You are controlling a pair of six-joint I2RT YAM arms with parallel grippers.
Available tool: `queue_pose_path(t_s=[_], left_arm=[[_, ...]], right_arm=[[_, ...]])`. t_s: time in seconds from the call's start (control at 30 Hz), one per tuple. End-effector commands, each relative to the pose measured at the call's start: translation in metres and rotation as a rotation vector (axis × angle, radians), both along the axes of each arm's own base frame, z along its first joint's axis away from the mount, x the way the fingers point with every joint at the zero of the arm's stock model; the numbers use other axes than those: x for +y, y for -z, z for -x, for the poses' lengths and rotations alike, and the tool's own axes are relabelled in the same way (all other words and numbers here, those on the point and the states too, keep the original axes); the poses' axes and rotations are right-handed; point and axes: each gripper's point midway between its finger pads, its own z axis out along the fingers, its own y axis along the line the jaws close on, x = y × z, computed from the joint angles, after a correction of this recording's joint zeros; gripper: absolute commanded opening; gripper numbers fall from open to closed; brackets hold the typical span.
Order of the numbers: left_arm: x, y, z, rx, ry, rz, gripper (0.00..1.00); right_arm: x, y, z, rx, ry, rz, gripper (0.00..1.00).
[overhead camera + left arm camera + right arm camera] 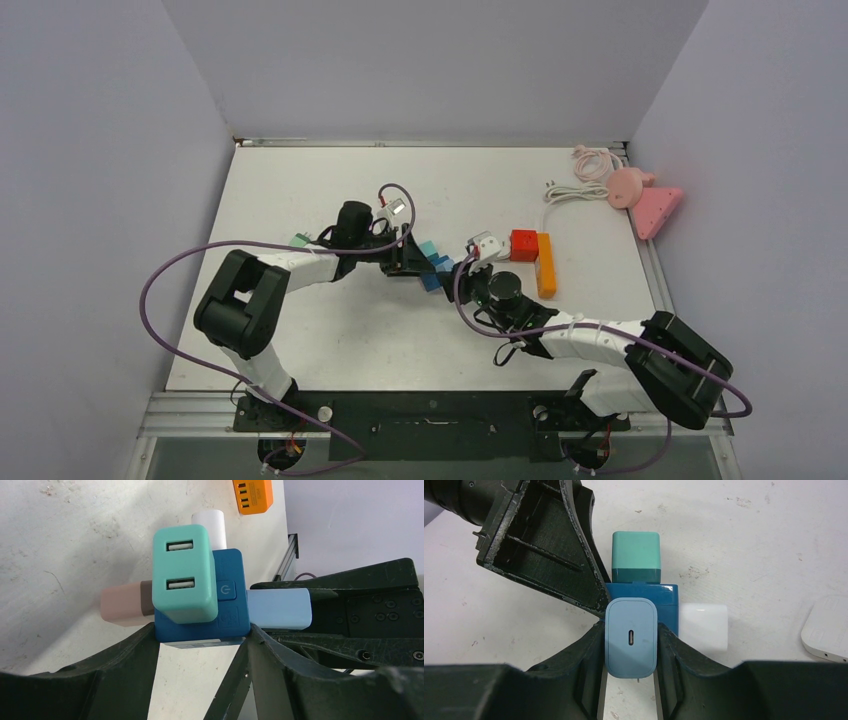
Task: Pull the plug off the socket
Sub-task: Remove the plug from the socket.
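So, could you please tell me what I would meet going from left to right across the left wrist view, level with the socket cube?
Pinkish-brown plug → teal USB charger → dark blue socket cube, its exposed face → light blue plug.

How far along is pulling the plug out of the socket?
Done: both grips look set. In hand: the right fingers clamp the light blue plug, and the left fingers brace the blue socket on both sides. Left: the pull itself; the plug sits flush against the socket, not yet out.
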Motion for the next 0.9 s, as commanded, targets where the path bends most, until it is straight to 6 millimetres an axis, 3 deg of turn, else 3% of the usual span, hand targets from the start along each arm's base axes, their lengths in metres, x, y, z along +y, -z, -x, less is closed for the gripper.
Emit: queue_pose_path(t_s=[0.0,0.2,0.37,0.87], left_arm=[[-0.006,0.006,-0.002,-0.024,0.011,-0.044,0.2],[-0.005,0.008,-0.002,-0.031,0.009,-0.061,0.16],[-0.004,0.01,-0.001,-0.034,0.01,-0.082,0.15],[-0.001,0.014,-0.003,-0.032,-0.002,-0.108,0.12]], right_arm=[[0.023,-0.022,0.004,0.006,-0.108,-0.138,0.05],[0.008,-0.019,-0.009,0.073,-0.117,-0.228,0.05],[0.01,-0.017,-0.01,0.09,-0.131,-0.242,0.05],[0.018,-0.018,-0.001,-0.029,-0.053,-0.041,0.05]])
